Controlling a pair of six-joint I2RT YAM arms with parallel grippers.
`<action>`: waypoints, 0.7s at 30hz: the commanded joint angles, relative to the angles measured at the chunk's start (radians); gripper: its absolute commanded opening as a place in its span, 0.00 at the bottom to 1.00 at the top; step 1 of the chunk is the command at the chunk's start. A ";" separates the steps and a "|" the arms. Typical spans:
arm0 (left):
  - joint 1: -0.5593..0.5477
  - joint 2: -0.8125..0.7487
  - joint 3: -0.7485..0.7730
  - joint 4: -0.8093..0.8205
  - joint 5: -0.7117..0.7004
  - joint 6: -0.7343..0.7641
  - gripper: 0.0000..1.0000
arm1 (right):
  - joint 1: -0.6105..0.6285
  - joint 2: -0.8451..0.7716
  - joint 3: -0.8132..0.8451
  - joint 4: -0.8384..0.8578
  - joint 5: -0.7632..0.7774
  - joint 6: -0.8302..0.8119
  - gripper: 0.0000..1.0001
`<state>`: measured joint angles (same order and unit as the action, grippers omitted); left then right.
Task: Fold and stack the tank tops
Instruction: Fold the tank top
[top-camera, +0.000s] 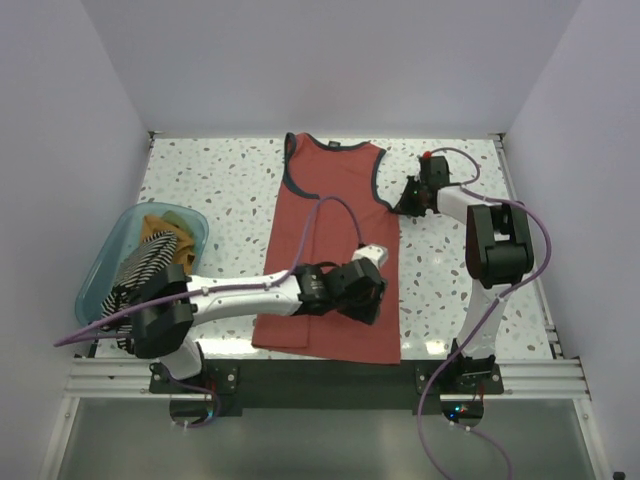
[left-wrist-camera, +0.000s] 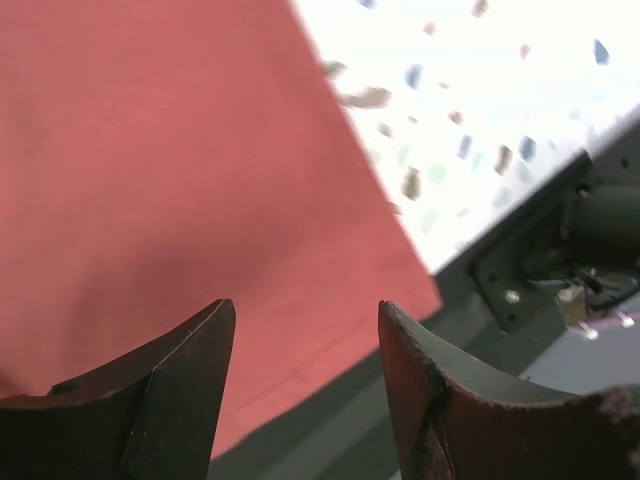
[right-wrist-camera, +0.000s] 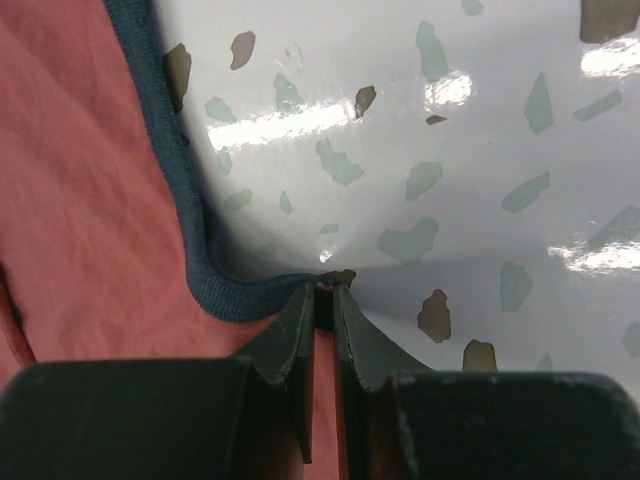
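Rust-red tank top (top-camera: 330, 240), seen from above, lies at the middle of the speckled table (top-camera: 220, 190), its nine o'clock side folded in lengthwise. Its neckline points to twelve o'clock and its hem to six, so its long axis runs twelve to six. The left gripper (top-camera: 365, 295) hangs over the hem near five o'clock. The right gripper (top-camera: 408, 203) sits at the three o'clock armhole. At nine o'clock a teal bin (top-camera: 110, 260) holds a striped top (top-camera: 145, 265) and a mustard top (top-camera: 160, 230).

Left wrist view: the left gripper (left-wrist-camera: 305, 310) has jaws wide apart with nothing between them. Red cloth and its hem corner (left-wrist-camera: 425, 295) lie below.

Right wrist view: the right gripper (right-wrist-camera: 322, 290) has jaws narrowed to a slit, nipping the navy trim (right-wrist-camera: 190, 230) at the armhole's edge.

The second lengthwise fold seems to be starting. The left claw likely needs to drop and close on the hem corner, so both can carry that side toward nine o'clock.
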<state>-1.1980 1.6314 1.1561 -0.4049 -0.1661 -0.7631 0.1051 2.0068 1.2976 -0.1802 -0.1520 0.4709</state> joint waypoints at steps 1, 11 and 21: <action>-0.092 0.094 0.085 0.083 0.039 -0.082 0.64 | -0.013 0.007 0.042 -0.021 -0.095 -0.014 0.09; -0.250 0.257 0.224 0.075 0.022 -0.143 0.60 | -0.035 -0.092 0.054 -0.120 0.029 0.017 0.31; -0.272 0.330 0.252 0.066 0.004 -0.153 0.47 | -0.077 -0.201 0.011 -0.128 0.104 0.066 0.30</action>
<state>-1.4666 1.9320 1.3705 -0.3534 -0.1368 -0.8997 0.0383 1.8626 1.3132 -0.3084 -0.0731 0.5133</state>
